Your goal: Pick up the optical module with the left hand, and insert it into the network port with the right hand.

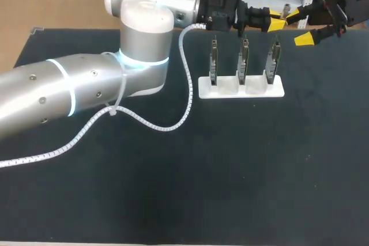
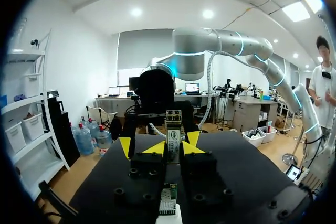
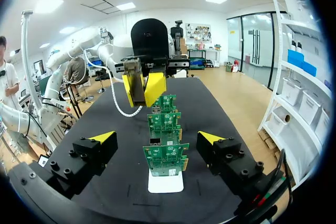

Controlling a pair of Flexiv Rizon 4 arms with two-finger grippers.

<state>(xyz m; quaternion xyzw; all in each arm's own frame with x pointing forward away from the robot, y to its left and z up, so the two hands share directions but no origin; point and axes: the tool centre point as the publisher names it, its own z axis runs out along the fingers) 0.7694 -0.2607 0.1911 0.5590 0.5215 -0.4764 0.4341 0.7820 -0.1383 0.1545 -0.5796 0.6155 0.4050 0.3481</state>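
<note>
Optical module (image 2: 173, 127) clamped in left gripper (image 2: 172, 149), partly hidden; right gripper (image 3: 156, 137) spread wide.

Robotics lab: silver robot arm (image 1: 57, 90) over a black table (image 1: 230, 171), circuit boards (image 1: 244, 56) upright in a white stand (image 1: 242, 89).

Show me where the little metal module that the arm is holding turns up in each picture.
Head view: top, right of middle, the optical module sits between the yellow tips of the left pincer, behind the white stand.
Left wrist view: straight ahead, clamped between that pincer's own tips.
Right wrist view: beyond the circuit boards, in the facing pincer.
Shared landmark: the white stand with three upright boards.
</note>
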